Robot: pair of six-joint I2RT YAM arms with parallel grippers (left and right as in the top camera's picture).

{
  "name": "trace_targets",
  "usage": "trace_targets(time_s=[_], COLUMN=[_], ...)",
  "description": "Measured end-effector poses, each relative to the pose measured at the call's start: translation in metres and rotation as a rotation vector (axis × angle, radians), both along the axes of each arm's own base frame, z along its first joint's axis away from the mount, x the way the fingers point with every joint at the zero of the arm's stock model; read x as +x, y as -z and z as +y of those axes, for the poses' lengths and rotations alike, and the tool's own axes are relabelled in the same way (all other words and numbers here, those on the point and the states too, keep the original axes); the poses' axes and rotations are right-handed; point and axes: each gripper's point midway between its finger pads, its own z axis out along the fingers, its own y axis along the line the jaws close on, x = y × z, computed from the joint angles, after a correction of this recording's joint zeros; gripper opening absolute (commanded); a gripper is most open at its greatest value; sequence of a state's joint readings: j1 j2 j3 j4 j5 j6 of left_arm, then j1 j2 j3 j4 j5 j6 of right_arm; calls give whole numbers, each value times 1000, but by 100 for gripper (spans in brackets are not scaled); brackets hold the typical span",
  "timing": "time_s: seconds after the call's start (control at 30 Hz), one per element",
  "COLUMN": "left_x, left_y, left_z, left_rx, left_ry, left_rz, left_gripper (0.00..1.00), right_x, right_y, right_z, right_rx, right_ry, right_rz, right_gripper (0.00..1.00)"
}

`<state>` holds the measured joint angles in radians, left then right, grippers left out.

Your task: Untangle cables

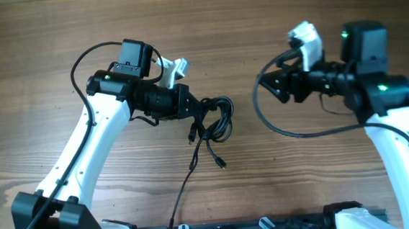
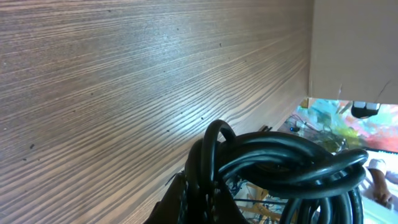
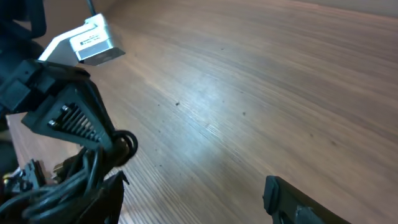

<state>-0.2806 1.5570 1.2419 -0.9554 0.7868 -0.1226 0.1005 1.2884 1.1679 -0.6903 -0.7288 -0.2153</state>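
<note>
The cables [image 1: 217, 118] are a bunch of thin black cords at the table's middle. Plug ends hang out below the bunch [image 1: 222, 164]. My left gripper [image 1: 195, 109] is shut on the bunch's left side. In the left wrist view the looped cables [image 2: 292, 163] fill the lower right, pinched between the dark fingers [image 2: 200, 200]. My right gripper [image 1: 269, 88] is open and empty, to the right of the bunch and pointing at it. In the right wrist view its fingers [image 3: 194, 200] are spread wide, and the cables [image 3: 59, 183] show at the lower left under the left gripper.
One thin cord [image 1: 180, 195] trails from the bunch toward the table's front edge. A thicker black wire [image 1: 292, 131] loops from the right arm over the table. The table [image 1: 41, 54] is bare wood.
</note>
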Motion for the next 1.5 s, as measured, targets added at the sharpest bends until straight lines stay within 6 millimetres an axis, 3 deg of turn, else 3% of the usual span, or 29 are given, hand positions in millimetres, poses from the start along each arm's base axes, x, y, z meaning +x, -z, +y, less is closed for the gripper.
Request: trace_targets(time_s=[0.23,0.4,0.53,0.73,0.9,1.0,1.3,1.4,1.43,1.5], left_x=[10,26,38,34,28,27,29,29,30,30], left_y=[17,29,30,26,17,18,17,17,17,16], left_z=[18,39,45,43,37,37,37,36,36,36], left_rx=[144,291,330,317,276,279,275,275,275,274], left_ry=[-33,-85,-103,-52,-12,-9,-8,-5,-5,-5], left_rz=[-52,-117,-175,-207,-224,-224,-237,-239,-241,-244], left_gripper=[4,4,4,4,4,4,4,4,4,4], right_x=[-12,-15,-16,-9,1,-2,-23,-27,-28,-25], right_y=[12,26,35,51,68,74,86,89,89,89], right_z=[79,103,113,125,128,133,131,129,129,130], right_rx=[-1,-48,-73,-102,-120,-102,-98,-106,-107,-105], right_ry=[-206,-223,-230,-233,-226,-250,-295,-296,-296,-284], right_rz=[-27,-25,-23,-25,-4,23,135,158,163,154], right_gripper=[73,71,70,67,57,50,48,29,17,8])
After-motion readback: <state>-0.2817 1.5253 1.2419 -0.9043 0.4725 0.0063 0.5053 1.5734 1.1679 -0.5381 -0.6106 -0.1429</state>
